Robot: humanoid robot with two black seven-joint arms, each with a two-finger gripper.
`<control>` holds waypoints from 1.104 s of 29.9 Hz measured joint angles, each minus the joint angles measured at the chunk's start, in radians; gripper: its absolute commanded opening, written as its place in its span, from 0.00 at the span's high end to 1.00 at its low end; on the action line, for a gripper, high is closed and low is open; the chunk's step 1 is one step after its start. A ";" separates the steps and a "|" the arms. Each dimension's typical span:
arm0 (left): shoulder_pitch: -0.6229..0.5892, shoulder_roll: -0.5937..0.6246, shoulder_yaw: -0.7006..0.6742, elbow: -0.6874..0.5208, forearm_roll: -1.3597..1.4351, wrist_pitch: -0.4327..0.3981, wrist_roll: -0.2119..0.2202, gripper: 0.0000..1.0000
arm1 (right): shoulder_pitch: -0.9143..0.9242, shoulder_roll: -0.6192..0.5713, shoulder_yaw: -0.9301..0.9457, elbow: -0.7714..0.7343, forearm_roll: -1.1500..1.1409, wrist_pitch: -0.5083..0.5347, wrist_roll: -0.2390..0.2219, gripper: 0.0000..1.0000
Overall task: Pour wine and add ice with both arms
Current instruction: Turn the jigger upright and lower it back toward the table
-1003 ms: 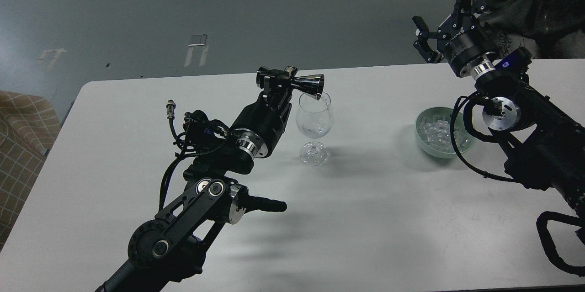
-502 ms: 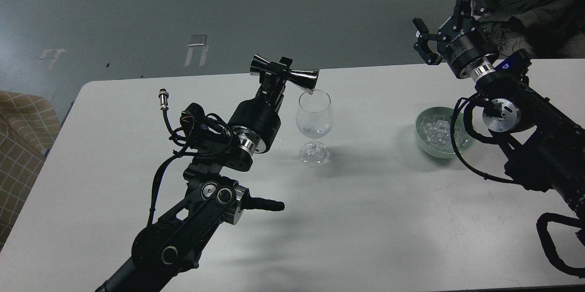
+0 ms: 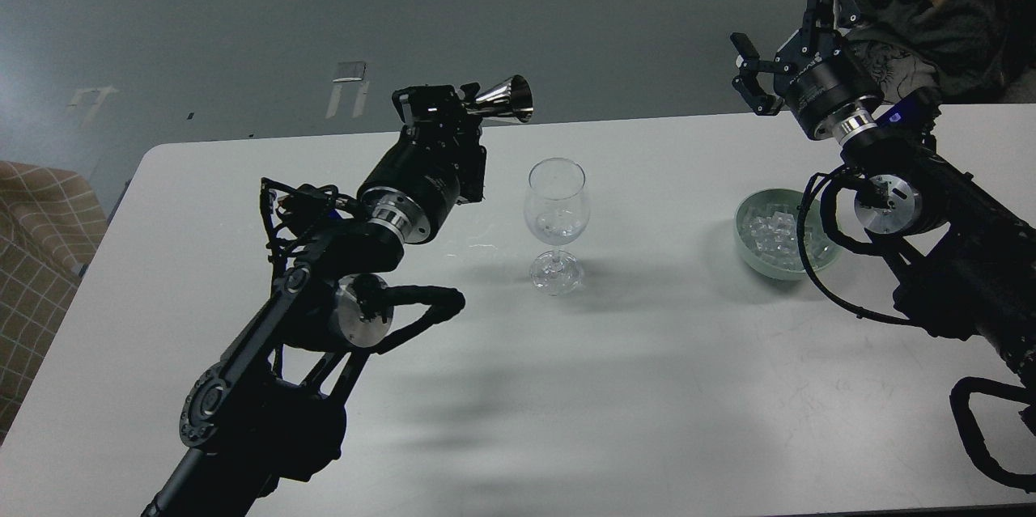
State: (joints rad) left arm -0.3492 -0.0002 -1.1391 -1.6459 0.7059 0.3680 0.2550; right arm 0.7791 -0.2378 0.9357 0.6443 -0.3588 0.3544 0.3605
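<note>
A clear stemmed wine glass [image 3: 556, 222] stands upright on the white table [image 3: 647, 387], with a little clear liquid in its bowl. My left gripper [image 3: 453, 108] is shut on a shiny metal jigger [image 3: 502, 99], held raised to the upper left of the glass, its mouth pointing right and slightly up. A pale green bowl [image 3: 749, 246] at the right holds a heap of clear ice cubes [image 3: 773, 232]. My right gripper [image 3: 789, 31] is open and empty, raised above and behind the bowl.
My right arm's looped black cable [image 3: 817, 258] hangs over the bowl's right side. A person in dark clothes [image 3: 931, 7] sits behind the table at the top right. A plaid chair [image 3: 40, 242] stands at the left edge.
My left gripper has lifted the jigger off the glass rim, drawn it back to the left and turned it up from its pouring tilt. The right arm has hardly moved.
</note>
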 measured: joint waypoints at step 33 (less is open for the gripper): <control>0.391 0.000 -0.452 0.204 -0.493 -0.355 -0.040 0.63 | -0.009 0.001 -0.001 0.002 -0.001 0.000 0.000 0.00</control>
State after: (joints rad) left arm 0.0423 0.0000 -1.5909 -1.4417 0.2132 0.0134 0.2149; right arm 0.7704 -0.2372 0.9346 0.6458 -0.3603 0.3543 0.3604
